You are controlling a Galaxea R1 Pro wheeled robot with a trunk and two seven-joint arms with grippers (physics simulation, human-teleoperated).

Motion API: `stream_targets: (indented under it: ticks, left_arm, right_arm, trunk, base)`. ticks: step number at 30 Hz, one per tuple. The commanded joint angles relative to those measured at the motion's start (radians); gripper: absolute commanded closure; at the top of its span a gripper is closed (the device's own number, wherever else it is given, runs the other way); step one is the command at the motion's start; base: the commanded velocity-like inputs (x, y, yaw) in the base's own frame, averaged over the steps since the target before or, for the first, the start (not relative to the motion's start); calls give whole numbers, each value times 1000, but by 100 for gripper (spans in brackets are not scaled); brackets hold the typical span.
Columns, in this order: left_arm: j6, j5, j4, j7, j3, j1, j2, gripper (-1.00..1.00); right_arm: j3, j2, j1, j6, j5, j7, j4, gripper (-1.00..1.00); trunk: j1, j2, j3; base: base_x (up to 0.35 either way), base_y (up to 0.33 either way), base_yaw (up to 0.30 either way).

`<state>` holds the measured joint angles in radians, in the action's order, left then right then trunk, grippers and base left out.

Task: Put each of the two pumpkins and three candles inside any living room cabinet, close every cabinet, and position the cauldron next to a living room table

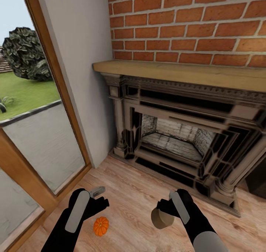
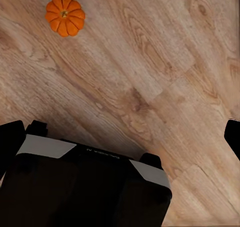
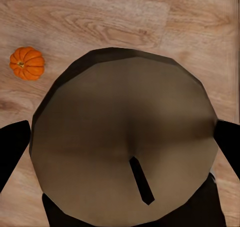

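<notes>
One small orange pumpkin [image 1: 101,226] lies on the wood floor just below my left gripper [image 1: 100,197], which hangs open and empty above the floor. In the left wrist view the pumpkin [image 2: 65,15] sits well beyond the spread fingertips [image 2: 10,144]. My right gripper [image 1: 164,209] is shut on a stubby grey-beige candle [image 1: 161,218], held above the floor. In the right wrist view the candle's [image 3: 125,132] flat top with its dark wick sits between the two fingers [image 3: 12,149], and the pumpkin [image 3: 27,63] lies on the floor beyond it. The cabinet, cauldron and table are out of view.
A dark ornate fireplace [image 1: 184,133] with a pale wood mantel [image 1: 177,72] stands ahead under a red brick wall [image 1: 192,22]. A tall window with a wooden frame [image 1: 62,93] runs along the left. Bare wood floor [image 1: 133,204] lies between me and the hearth.
</notes>
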<state>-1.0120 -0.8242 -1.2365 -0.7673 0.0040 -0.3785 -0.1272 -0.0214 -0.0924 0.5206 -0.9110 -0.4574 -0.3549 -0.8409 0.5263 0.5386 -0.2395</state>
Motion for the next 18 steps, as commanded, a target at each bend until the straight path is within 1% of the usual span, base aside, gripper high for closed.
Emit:
stream_targets:
  ticks: [1,8,13,18]
  left_arm:
    - [-2,-10,-1,-10,0,-1,0,-100]
    - [-2,-10,-1,-10,1,0,0,-100]
    - [-2,-10,-1,-10,0,-1,0,-100]
    - [-2,-10,-1,-10,0,0,0,-100]
  right_arm:
    - [-2,-1,1,-2,-11,-10,-1,100]
    - [-2,-1,1,0,-11,-13,-1,100]
    - [-2,-1,1,-2,-10,-12,-1,100]
    - [-2,-1,1,0,-10,-13,-2,100]
  trunk:
    - [-4,-6,1]
    - [-30,-55,21]
    - [-50,-90,37]
    - [-69,-125,52]
  base:
    - [0,0,-260]
    - [0,0,-259]
    - [0,0,-190]
    - [0,0,-244]
